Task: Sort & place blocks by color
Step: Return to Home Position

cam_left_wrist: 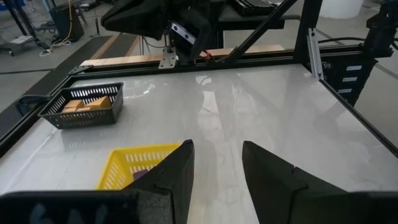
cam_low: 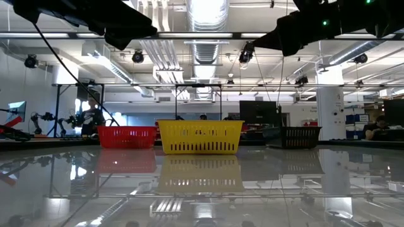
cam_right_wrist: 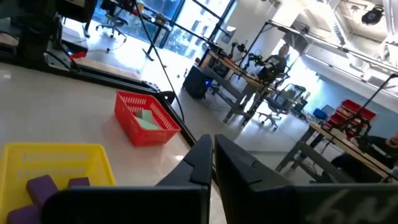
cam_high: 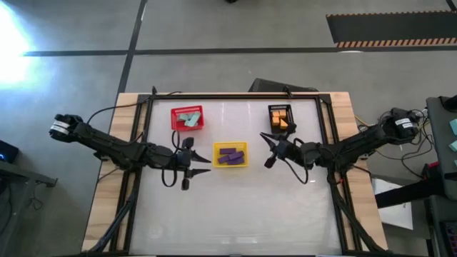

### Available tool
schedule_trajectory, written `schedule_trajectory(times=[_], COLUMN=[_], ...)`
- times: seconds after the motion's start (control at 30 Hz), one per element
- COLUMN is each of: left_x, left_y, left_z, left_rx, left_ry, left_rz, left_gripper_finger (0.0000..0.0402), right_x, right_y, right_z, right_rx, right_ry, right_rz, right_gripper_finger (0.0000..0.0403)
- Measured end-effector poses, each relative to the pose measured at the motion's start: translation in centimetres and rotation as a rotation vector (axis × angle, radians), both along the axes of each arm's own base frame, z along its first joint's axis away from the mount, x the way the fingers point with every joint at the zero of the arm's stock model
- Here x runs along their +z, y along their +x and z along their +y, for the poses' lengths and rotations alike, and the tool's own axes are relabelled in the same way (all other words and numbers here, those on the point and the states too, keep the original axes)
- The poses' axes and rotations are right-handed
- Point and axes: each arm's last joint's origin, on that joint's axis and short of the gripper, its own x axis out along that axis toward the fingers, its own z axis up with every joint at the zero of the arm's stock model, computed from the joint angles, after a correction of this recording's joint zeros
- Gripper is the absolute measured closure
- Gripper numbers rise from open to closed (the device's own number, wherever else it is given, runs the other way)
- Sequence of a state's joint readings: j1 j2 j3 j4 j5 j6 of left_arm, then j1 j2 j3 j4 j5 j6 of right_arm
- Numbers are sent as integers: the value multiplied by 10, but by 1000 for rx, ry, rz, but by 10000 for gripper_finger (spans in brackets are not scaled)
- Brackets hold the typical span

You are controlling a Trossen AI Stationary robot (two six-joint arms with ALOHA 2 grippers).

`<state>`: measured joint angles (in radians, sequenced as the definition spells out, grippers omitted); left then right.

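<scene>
All the blocks I see lie in three mesh baskets on the white table. Teal blocks (cam_high: 188,118) fill the red basket (cam_high: 174,123), purple blocks (cam_high: 230,155) the yellow basket (cam_high: 230,165), and orange blocks (cam_high: 280,120) the black basket (cam_high: 271,110). My left gripper (cam_left_wrist: 217,146) hovers left of the yellow basket, open, with nothing between its fingers. My right gripper (cam_right_wrist: 212,142) hovers right of the yellow basket, below the black one in the high view; it is shut and holds nothing.
The near half of the table top (cam_high: 243,214) is bare and glossy. A dark frame (cam_high: 235,96) runs along its far edge and sides. In the low view the three baskets stand in a row: red (cam_low: 126,136), yellow (cam_low: 199,137), black (cam_low: 293,136).
</scene>
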<state>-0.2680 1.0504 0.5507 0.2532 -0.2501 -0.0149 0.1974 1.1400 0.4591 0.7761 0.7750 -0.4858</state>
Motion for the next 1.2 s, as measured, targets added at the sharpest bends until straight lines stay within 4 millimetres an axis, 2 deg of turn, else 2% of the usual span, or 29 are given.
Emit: schedule_trajectory(times=[0.27, 0.6, 0.9, 1.03, 1.2], left_x=[0, 0, 5, 7, -5], left_y=[0, 0, -15, -23, -38], left_z=[0, 1, 15, 21, 26], left_rx=[-1, 4, 61, 82, 94], left_ry=[4, 77, 125, 120, 111], left_rz=[0, 2, 45, 17, 9], left_gripper_finger=[282, 282, 282, 282, 282], right_x=[0, 5, 5, 5, 7], right_y=[2, -2, -23, -35, -48], right_z=[2, -11, -13, -13, -15], right_rx=[117, 71, 83, 165, 179], right_ry=[8, -28, -18, -2, 14], right_rz=[-9, -13, -57, -97, -148], right_gripper_finger=[394, 394, 394, 394, 394])
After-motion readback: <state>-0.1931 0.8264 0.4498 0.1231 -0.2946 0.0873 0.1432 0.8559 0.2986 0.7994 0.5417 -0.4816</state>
